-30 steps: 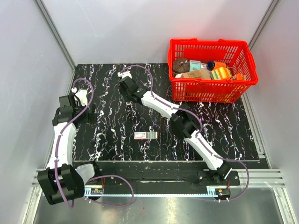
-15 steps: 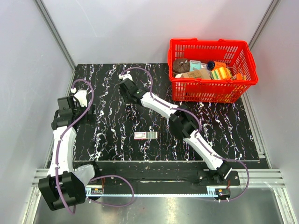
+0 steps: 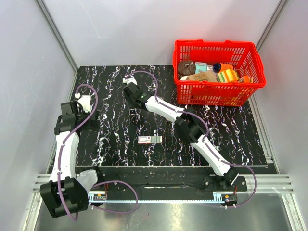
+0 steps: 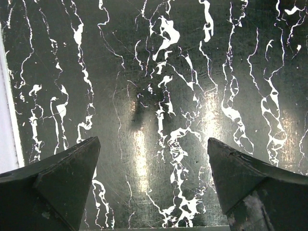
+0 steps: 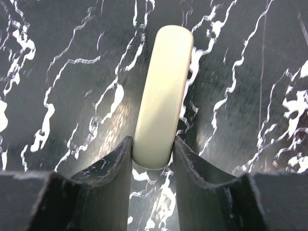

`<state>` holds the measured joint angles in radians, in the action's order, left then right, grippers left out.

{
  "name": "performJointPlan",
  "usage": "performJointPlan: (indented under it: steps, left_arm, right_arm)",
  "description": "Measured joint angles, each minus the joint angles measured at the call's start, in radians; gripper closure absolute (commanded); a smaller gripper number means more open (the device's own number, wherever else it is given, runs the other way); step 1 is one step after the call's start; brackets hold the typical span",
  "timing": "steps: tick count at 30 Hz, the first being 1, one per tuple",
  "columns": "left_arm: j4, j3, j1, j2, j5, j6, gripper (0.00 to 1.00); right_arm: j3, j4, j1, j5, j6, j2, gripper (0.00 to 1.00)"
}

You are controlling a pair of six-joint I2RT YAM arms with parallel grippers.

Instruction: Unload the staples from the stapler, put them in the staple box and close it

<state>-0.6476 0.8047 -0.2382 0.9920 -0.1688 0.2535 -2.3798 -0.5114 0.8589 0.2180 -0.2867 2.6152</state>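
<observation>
The stapler (image 5: 161, 91) shows only in the right wrist view, as a slim elongated bar with a cream rounded top, lying on the black marbled table. My right gripper (image 5: 152, 140) is shut on its near end, both fingers pressed against its sides. In the top view the right gripper (image 3: 130, 89) sits at the back middle of the table and hides the stapler. My left gripper (image 4: 153, 142) is open and empty over bare table, at the left side in the top view (image 3: 92, 115).
A small red-and-white box (image 3: 149, 139) lies in the middle of the table. A red basket (image 3: 219, 98) with several packages stands at the back right. The table's white left edge (image 4: 7, 130) runs close to the left gripper.
The left arm has shifted slightly toward the near side. The right gripper has hardly moved and stays on the stapler.
</observation>
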Motion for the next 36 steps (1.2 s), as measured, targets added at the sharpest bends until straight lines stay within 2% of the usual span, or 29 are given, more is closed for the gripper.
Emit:
performJointPlan:
  steps: [5, 7, 12, 21, 26, 30, 36]
  left_arm:
    - [0.015, -0.003, 0.000, 0.032, -0.039, 0.006, 0.01]
    - [0.016, -0.003, 0.000, 0.054, -0.077, 0.009, 0.01]
    - [0.025, -0.003, 0.000, 0.105, -0.193, 0.014, 0.01]
    - [0.029, -0.004, 0.000, 0.100, -0.449, 0.079, 0.01]
    - [0.032, -0.006, 0.000, 0.098, -0.520, 0.082, 0.01]
    - [0.048, -0.007, 0.000, 0.150, -0.548, 0.079, 0.08]
    - [0.075, -0.009, 0.000, 0.199, -0.593, 0.063, 0.27]
  right_arm:
    - [0.269, 0.098, 0.029, -0.035, -0.062, -0.158, 1.00]
    - [0.441, 0.178, 0.048, -0.065, -0.129, -0.266, 1.00]
    - [0.660, 0.372, 0.098, -0.112, -0.295, -0.414, 1.00]
    - [0.754, 0.600, 0.184, -0.093, -0.455, -0.459, 1.00]
    - [0.849, 0.690, 0.203, -0.050, -0.541, -0.504, 1.00]
    - [0.918, 0.755, 0.203, -0.018, -0.603, -0.542, 1.00]
    - [0.968, 0.841, 0.206, 0.006, -0.671, -0.587, 1.00]
